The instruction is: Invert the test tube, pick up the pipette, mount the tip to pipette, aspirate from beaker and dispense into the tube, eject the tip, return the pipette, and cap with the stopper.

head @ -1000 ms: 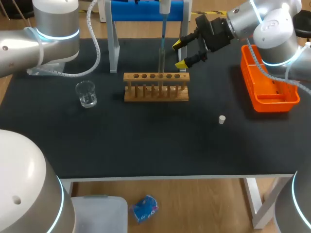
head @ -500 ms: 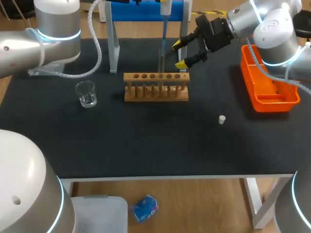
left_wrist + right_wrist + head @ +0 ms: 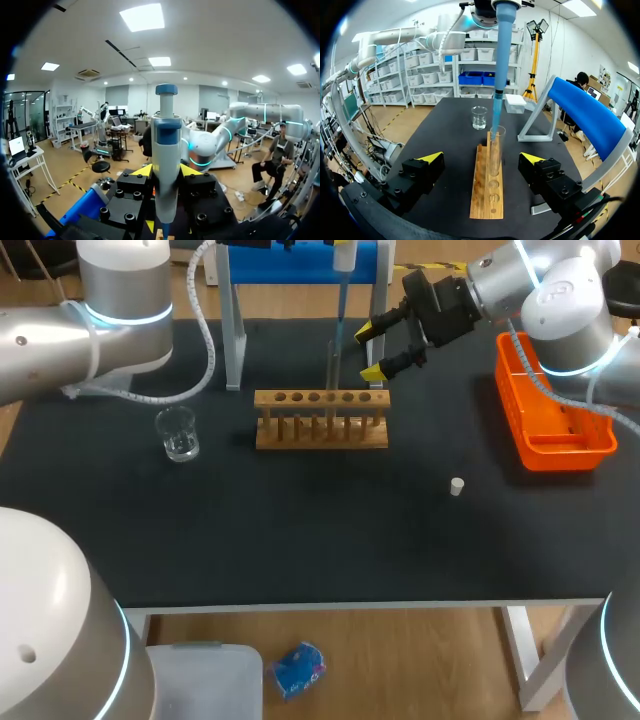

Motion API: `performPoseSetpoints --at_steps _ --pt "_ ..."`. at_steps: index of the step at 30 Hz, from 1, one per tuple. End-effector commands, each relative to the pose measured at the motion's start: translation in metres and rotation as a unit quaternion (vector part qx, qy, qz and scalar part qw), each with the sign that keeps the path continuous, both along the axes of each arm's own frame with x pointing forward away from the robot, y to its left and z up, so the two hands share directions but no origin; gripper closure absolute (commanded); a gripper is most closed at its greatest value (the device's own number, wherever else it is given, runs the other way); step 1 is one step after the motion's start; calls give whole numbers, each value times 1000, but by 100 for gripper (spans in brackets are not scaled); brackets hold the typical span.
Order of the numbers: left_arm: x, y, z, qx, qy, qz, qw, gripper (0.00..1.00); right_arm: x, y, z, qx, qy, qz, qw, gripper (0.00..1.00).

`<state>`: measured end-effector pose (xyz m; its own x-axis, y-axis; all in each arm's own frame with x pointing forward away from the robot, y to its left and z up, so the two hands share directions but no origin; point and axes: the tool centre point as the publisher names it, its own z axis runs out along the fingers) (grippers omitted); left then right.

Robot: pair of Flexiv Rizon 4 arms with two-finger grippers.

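Left arm [image 3: 120, 310] shifted slightly right; pipette [image 3: 341, 300] tip inside test tube [image 3: 333, 365]

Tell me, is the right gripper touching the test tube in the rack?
Apart. The right wrist view shows the right gripper open wide, with bare table between each finger and the test tube.

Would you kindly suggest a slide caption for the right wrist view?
The pipette at the mouth of the test tube in the wooden rack, open right gripper flanking, beaker beyond.
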<state>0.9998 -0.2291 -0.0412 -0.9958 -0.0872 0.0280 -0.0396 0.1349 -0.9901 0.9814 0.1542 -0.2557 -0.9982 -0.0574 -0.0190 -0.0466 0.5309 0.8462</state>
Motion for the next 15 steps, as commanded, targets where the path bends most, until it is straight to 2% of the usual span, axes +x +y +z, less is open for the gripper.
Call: performPoseSetpoints --at_steps 1,15 --pt "2 -1 -2 -8 -4 4 1000 100 1 -1 0 -1 1 1 1000 0" --pt "8 5 -4 -10 -12 29 999 100 1 -1 0 -1 1 1 1000 0"
